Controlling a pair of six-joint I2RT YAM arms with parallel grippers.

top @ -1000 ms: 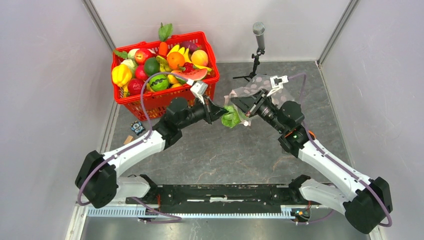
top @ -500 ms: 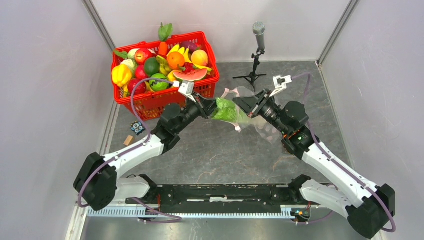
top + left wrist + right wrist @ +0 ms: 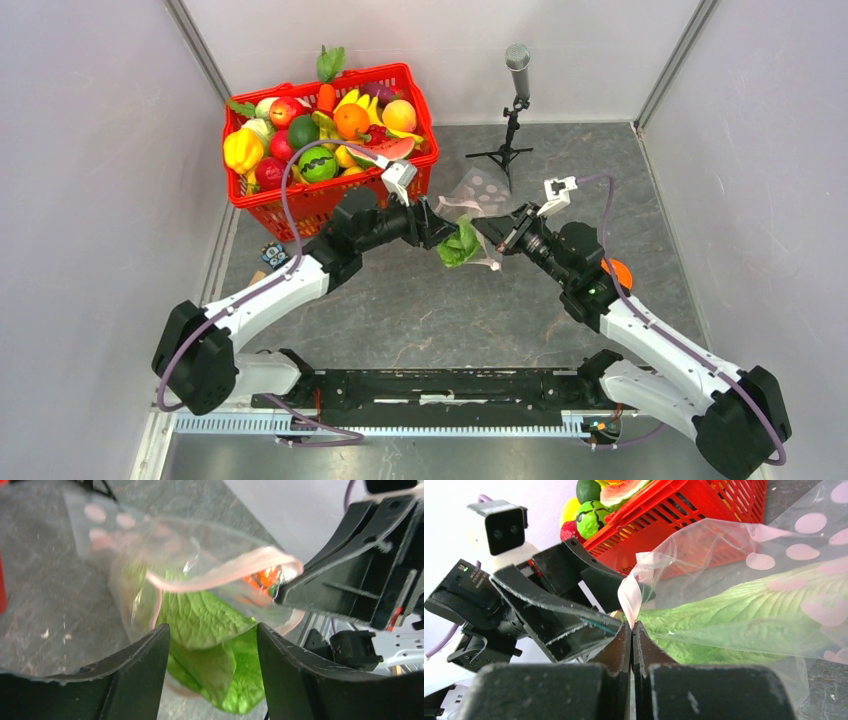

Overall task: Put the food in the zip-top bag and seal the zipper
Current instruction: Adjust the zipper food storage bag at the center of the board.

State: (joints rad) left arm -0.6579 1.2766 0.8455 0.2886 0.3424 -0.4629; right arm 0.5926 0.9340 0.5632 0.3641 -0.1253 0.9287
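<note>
With my left gripper (image 3: pixel 212 630) opening around the cabbage (image 3: pixel 205 615) and my right gripper (image 3: pixel 631 627) pinching the zipper (image 3: pixel 220 572), the zip-top bag (image 3: pixel 744 545) gapes just ahead of the left. The cabbage's long axis points in, tip already inside. Grey table (image 3: pixel 420 300) below, red basket (image 3: pixel 330 195) near the left arm.

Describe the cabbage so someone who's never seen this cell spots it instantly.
Find the red basket at the table's back left; just right of its front corner, the left gripper and right gripper meet. The cabbage is the crinkled bright-green leaf between them, partly inside the clear pink-dotted bag, flat and veined unlike the basket's smooth round fruit.
</note>
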